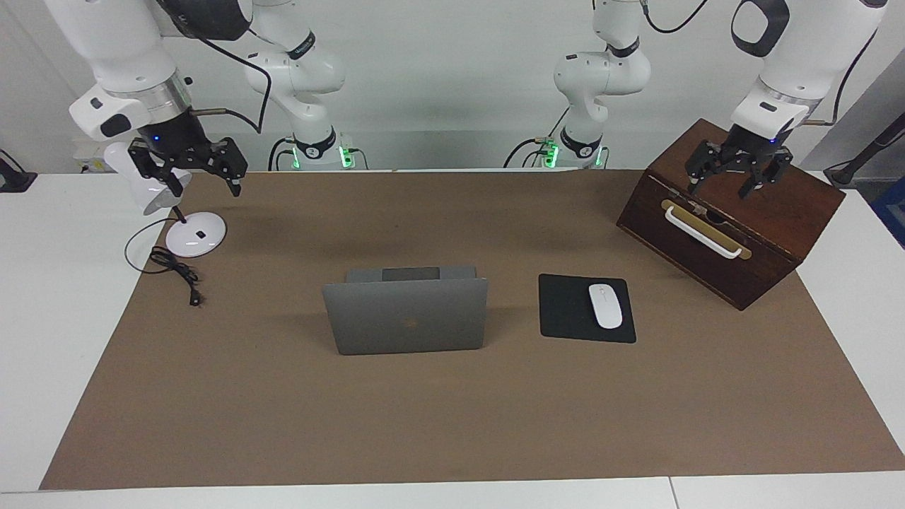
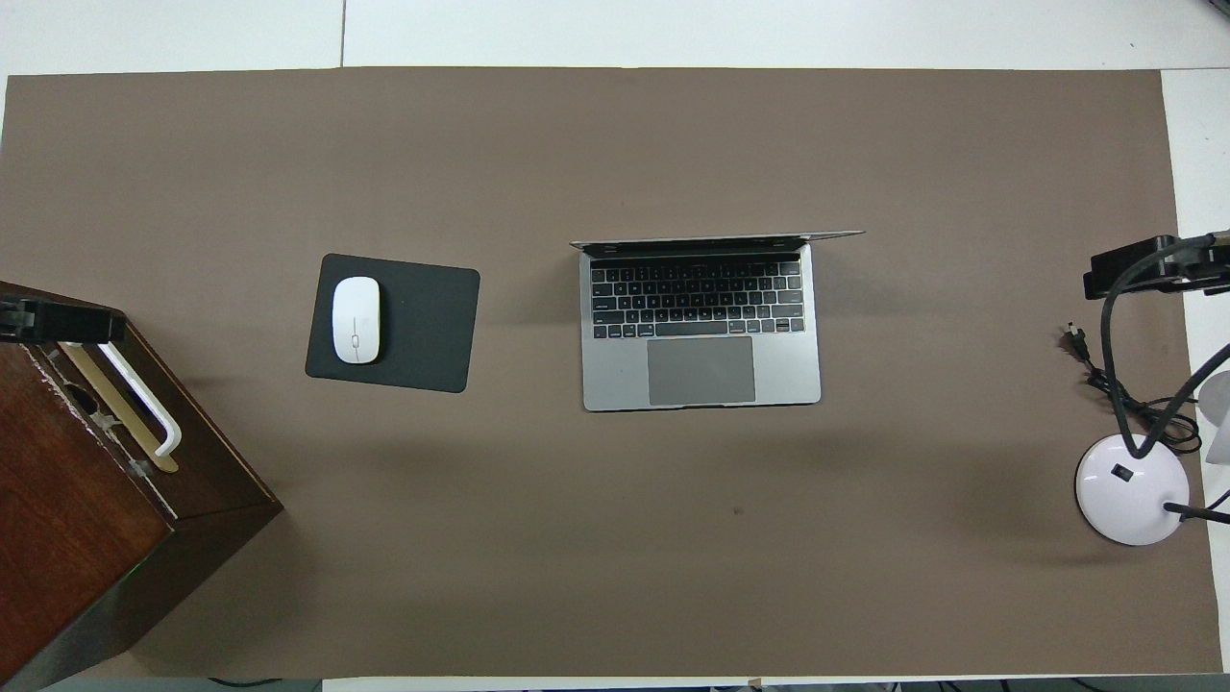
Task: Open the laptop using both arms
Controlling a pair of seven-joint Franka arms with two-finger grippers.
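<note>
From my station I see the right gripper (image 1: 191, 172) hanging over the desk lamp (image 1: 189, 233) at the right arm's end of the table, its fingers spread apart and holding nothing. The lamp's black cord (image 1: 173, 267) lies coiled beside the lamp's round base on the brown mat (image 1: 452, 424). In the middle of the mat stands the laptop (image 1: 406, 314), already open: its lid is upright and its keyboard (image 2: 697, 300) faces the robots. Beside it, toward the left arm's end, a white mouse (image 1: 605, 305) rests on a black mouse pad (image 1: 565, 311). Last comes the left gripper (image 1: 735, 173), over the wooden box (image 1: 728, 240) with the white handle (image 1: 703, 233), its fingers apart and empty.
</note>
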